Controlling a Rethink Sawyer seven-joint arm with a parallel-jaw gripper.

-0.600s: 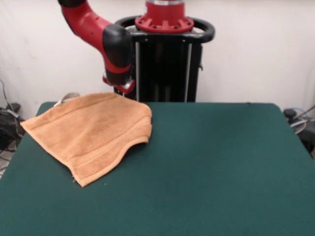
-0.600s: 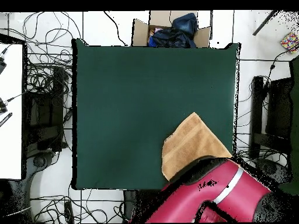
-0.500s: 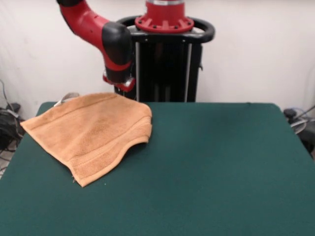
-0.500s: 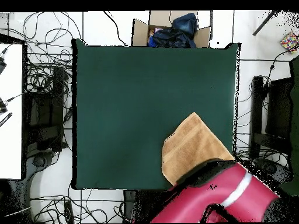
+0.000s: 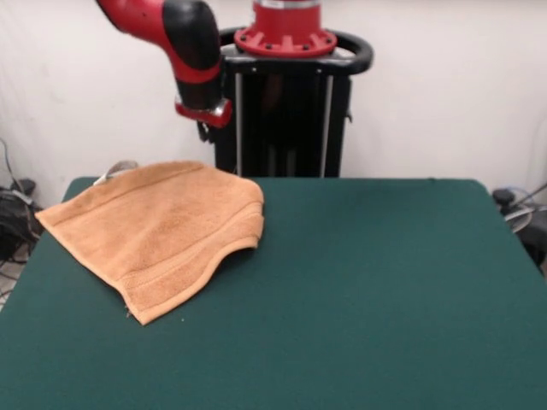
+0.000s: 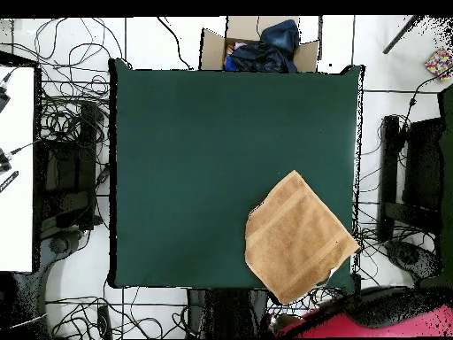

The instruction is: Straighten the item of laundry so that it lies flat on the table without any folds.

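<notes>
Front view, arm: red/black arm (image 5: 175, 38) comes in from upper left, bent, wrist end pointing down, hanging above the far left part of the table (image 5: 385, 290), clear of the cloth.
Pincer: pincer (image 5: 205, 128) only partly seen as small dark bits under the red wrist ring, in front of the black pedestal (image 5: 286, 111); wide or narrow, cannot tell. Holds nothing visible.
Overhead, arm: only a red/black bulk (image 6: 372, 319) at bottom edge, just off the table's edge, near the towel's corner.
Towel, place: orange-tan towel (image 5: 158, 226) on the table's far left corner in front view; lower right corner in overhead (image 6: 296, 235). One corner reaches, maybe overhangs, the table edge by the robot.
Towel, look: lies turned diagonally, roughly four-sided, not fully flat. Edge toward table centre is curled/doubled over, w/ curved outline and shadow under it. Woven stripe bands run parallel near the front edge. Small pale bit at far left corner.
Table: dark green, otherwise bare.
</notes>
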